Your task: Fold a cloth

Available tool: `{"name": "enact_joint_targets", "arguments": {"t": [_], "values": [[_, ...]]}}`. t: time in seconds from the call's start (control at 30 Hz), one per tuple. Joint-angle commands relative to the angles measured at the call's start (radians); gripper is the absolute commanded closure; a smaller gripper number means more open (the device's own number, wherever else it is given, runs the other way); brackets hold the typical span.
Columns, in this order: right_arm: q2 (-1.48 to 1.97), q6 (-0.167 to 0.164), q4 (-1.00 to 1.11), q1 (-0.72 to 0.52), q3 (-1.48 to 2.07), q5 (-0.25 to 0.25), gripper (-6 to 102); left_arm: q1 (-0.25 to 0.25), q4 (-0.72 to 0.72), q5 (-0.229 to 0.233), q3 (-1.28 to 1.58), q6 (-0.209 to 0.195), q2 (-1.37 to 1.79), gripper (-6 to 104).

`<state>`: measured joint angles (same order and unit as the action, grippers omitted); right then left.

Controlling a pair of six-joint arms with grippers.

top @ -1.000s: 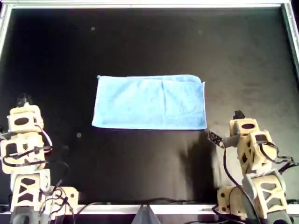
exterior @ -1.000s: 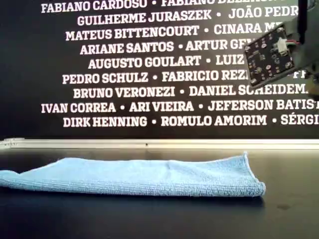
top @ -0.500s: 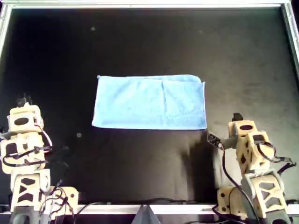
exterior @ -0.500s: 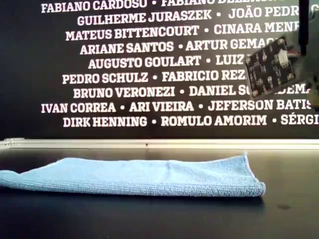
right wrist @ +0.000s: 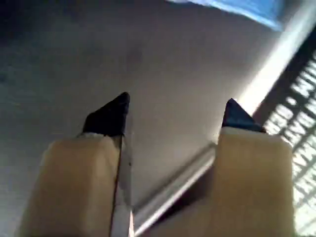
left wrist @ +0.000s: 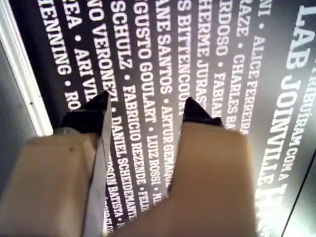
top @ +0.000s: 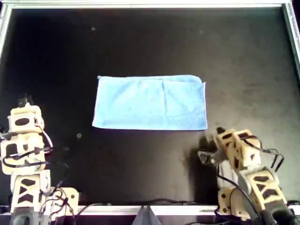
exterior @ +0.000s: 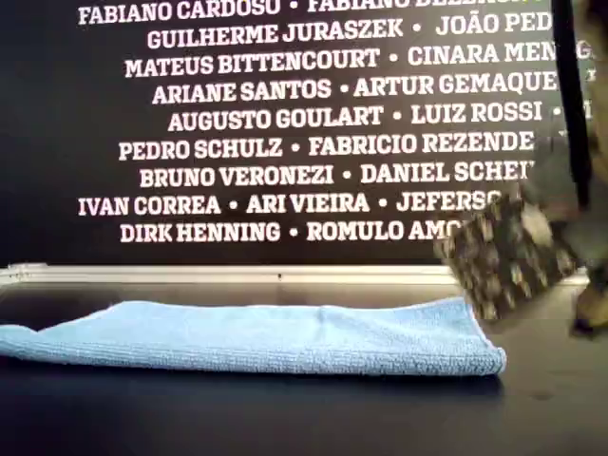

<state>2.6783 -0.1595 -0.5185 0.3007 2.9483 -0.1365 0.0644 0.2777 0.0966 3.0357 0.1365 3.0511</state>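
Black table (top: 56,56), cloth (top: 151,103) flat, folded once. Both grippers spread, empty; right gripper (right wrist: 175,116) nr cloth corner. Next: pinch short edge, fold over.

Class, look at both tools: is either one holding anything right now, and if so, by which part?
Nothing is held. The left tool and the right tool are both open and empty. The cloth lies flat on the table, apart from both.

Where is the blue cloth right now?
The cloth lies flat near the middle of the black table in the overhead view, untouched, with one arm at each lower corner of that view.
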Motion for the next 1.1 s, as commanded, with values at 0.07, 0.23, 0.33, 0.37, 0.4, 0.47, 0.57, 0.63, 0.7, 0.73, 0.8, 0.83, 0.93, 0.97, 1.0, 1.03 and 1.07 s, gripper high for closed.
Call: {"name": "enact_joint_targets", "arguments": {"t": [0.07, 0.23, 0.33, 0.37, 0.4, 0.47, 0.57, 0.63, 0.7, 0.73, 0.8, 0.83, 0.93, 0.97, 1.0, 1.03, 1.07], "values": [[-0.161, -0.003, 0.002, -0.011, -0.121, 0.126, 20, 0.015, 0.002, -0.006, -0.008, -0.005, 0.009, 45], [-0.244, 0.069, 0.018, -0.017, -0.189, 0.187, 20, 0.014, 0.002, -0.008, -0.008, -0.005, 0.009, 45], [-0.264, 0.15, 0.029, -0.005, -0.216, 0.192, 20, 0.014, 0.002, -0.008, -0.008, -0.005, 0.009, 45], [-0.273, 0.166, 0.04, -0.003, -0.222, 0.192, 20, 0.014, 0.002, -0.008, -0.008, -0.005, 0.009, 45], [-0.284, 0.175, 0.054, -0.003, -0.225, 0.192, 20, 0.014, 0.002, -0.008, -0.008, -0.005, 0.009, 45], [-0.313, 0.183, 0.087, -0.005, -0.225, 0.192, 21, 0.014, 0.002, -0.008, -0.008, -0.005, 0.009, 45], [-0.385, 0.183, 0.13, -0.014, -0.229, 0.192, 21, 0.014, 0.002, -0.008, -0.008, -0.005, 0.009, 45], [-0.44, 0.183, 0.147, -0.009, -0.245, 0.192, 21, 0.014, 0.002, -0.008, -0.008, -0.005, 0.009, 45], [-0.502, 0.184, 0.149, -0.003, -0.293, 0.192, 20, 0.014, 0.002, -0.008, -0.008, -0.005, 0.009, 45], [-0.538, 0.184, 0.149, -0.003, -0.324, 0.192, 20, 0.014, 0.002, -0.008, -0.008, -0.005, 0.009, 45], [-0.598, 0.193, 0.149, -0.002, -0.38, 0.192, 20, 0.014, 0.002, -0.008, -0.008, -0.005, 0.009, 45], [-0.629, 0.204, 0.149, -0.002, -0.407, 0.192, 20, 0.014, 0.002, -0.008, -0.008, -0.005, 0.009, 45], [-0.71, 0.23, 0.149, -0.002, -0.472, 0.192, 20, 0.014, 0.002, -0.008, -0.008, -0.005, 0.009, 45], [-0.738, 0.235, 0.149, 0.0, -0.488, 0.192, 20, 0.014, 0.002, -0.008, -0.008, -0.005, 0.009, 45], [-0.762, 0.236, 0.149, 0.0, -0.502, 0.192, 20, 0.014, 0.002, -0.008, -0.008, -0.005, 0.009, 45], [-0.79, 0.236, 0.149, 0.0, -0.517, 0.192, 20, 0.014, 0.002, -0.008, -0.008, -0.005, 0.009, 45], [-0.816, 0.236, 0.149, 0.0, -0.532, 0.192, 20, 0.014, 0.002, -0.008, -0.008, -0.005, 0.009, 45]]}}
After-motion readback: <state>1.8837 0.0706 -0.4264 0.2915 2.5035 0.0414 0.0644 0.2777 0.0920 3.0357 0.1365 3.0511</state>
